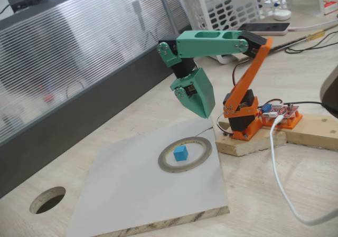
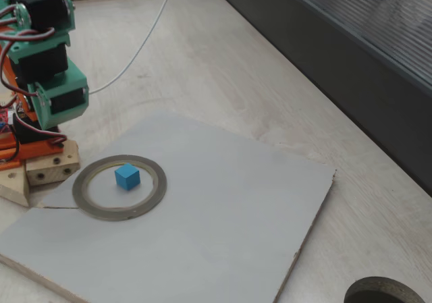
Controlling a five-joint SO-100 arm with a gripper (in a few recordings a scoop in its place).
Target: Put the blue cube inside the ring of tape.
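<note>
Nearest me, grey board (image 1: 132, 189) carries the ring of tape (image 1: 185, 154), and the blue cube (image 1: 180, 152) sits inside it, below and just in front of the gripper (image 1: 207, 113). That green gripper hangs raised, empty, tip pointing down, its jaws apparently closed together.

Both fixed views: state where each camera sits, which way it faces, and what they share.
A fixed view: raised, off the board's corner, facing the arm's base; whole arm shows, gripper hanging above the ring of tape.
Another fixed view: raised beside the base, facing out over the board toward the dark wall; only part of the arm and its base shows.
Shared: blue cube inside the ring, tabletop hole.
</note>
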